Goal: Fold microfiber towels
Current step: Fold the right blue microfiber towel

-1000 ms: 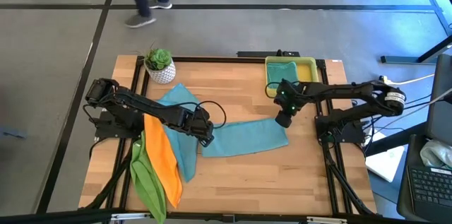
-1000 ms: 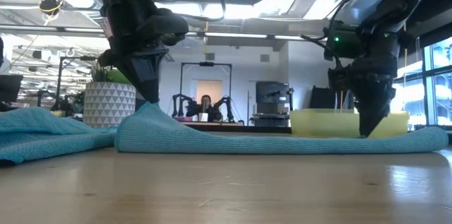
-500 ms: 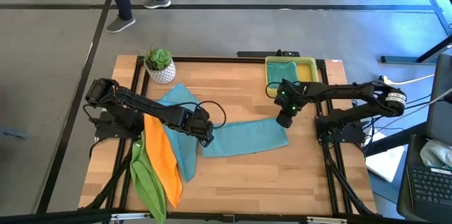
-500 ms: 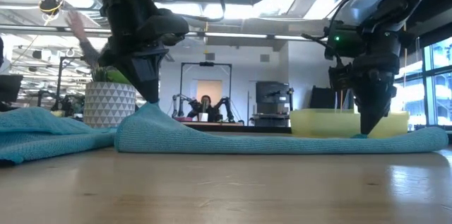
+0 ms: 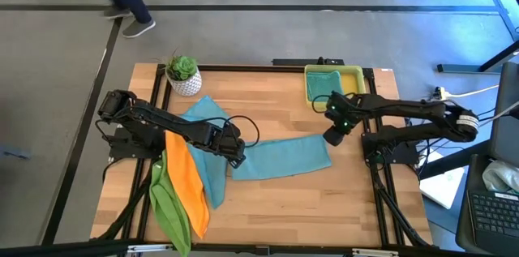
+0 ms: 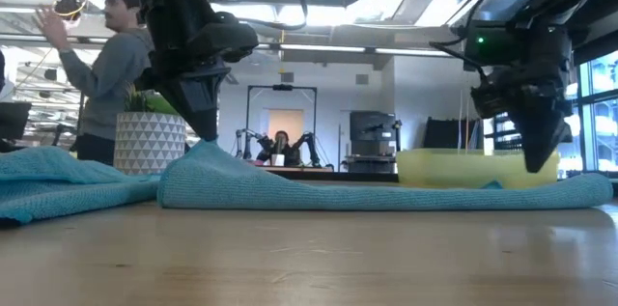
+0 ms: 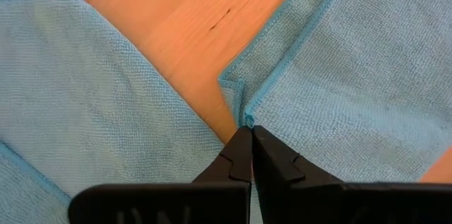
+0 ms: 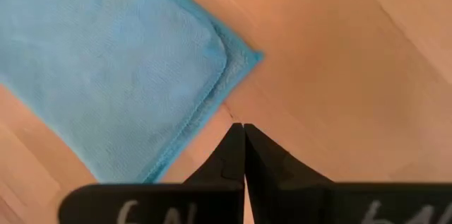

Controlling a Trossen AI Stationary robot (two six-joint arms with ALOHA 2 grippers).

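At the table's front left, the lime green towel [image 5: 166, 208] and the orange towel [image 5: 186, 184] lie heaped and overlapping, limp and light, likely to sag wherever they are lifted. Just beyond them, the left gripper [image 5: 236, 156] pinches the corner of the half-folded teal towel [image 5: 284, 160], pulling the cloth into a small peak in the low view; a hemmed corner like this is the sound place to hold. Another teal towel [image 5: 203, 115] spreads behind. The right gripper [image 5: 332, 137] hangs with fingers pressed together on nothing, apparently just off the folded towel's far corner. Farther back stands the yellow tray [image 5: 357, 79], seemingly holding folded cloth.
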